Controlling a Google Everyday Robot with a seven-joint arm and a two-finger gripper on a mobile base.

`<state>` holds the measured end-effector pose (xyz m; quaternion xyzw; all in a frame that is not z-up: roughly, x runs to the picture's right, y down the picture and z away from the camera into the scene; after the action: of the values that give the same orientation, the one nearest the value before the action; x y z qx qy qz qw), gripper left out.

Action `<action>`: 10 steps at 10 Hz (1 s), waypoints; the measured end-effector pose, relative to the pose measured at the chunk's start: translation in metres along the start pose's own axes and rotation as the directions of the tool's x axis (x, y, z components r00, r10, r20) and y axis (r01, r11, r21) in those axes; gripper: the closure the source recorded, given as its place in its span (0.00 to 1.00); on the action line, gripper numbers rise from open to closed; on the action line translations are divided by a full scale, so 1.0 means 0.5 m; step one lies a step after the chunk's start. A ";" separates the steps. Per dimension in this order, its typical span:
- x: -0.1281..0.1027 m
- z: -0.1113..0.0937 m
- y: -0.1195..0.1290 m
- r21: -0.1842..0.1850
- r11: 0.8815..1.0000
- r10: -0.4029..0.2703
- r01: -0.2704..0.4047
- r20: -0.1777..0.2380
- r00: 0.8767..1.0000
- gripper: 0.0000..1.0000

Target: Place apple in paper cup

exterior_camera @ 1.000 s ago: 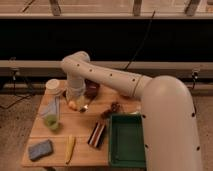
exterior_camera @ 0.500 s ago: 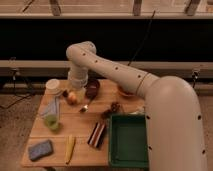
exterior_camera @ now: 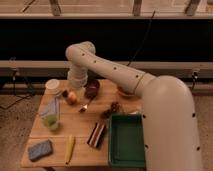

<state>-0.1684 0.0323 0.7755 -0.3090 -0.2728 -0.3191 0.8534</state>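
The apple (exterior_camera: 73,97), small and yellowish-orange, is at the back left of the wooden table (exterior_camera: 82,125), just right of the white paper cup (exterior_camera: 52,86). My gripper (exterior_camera: 70,95) hangs straight down from the white wrist (exterior_camera: 77,79) and is shut on the apple. One dark finger (exterior_camera: 65,93) shows at the apple's left side, between the apple and the cup. The cup stands upright, with its rim about level with the apple.
A dark maroon cup (exterior_camera: 92,88) and a spoon (exterior_camera: 86,105) lie right of the apple. A green cup (exterior_camera: 51,121) stands on a bluish cloth. In front lie a blue sponge (exterior_camera: 40,149), a banana (exterior_camera: 69,148) and a brown packet (exterior_camera: 96,135); a green bin (exterior_camera: 127,141) fills the right.
The arm's elbow has risen and the wrist has lifted off the table. The apple has stayed under the wrist and moved up slightly with it.
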 end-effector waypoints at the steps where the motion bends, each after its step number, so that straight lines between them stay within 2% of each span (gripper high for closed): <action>1: 0.016 0.013 -0.039 -0.002 1.000 -0.006 0.006 -0.005 1.000 1.00; 4: 0.069 0.043 -0.159 -0.006 1.000 -0.017 0.017 -0.018 1.000 1.00; 6: 0.071 0.055 -0.218 0.003 1.000 -0.028 0.028 -0.021 0.999 1.00; 8: 0.076 0.065 -0.267 0.030 0.999 -0.031 0.032 -0.023 0.999 1.00; 10: 0.059 0.070 -0.301 0.067 0.997 -0.044 0.045 -0.023 0.999 1.00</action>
<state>-0.2662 -0.0454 0.8712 -0.2705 -0.2812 -0.3319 0.8588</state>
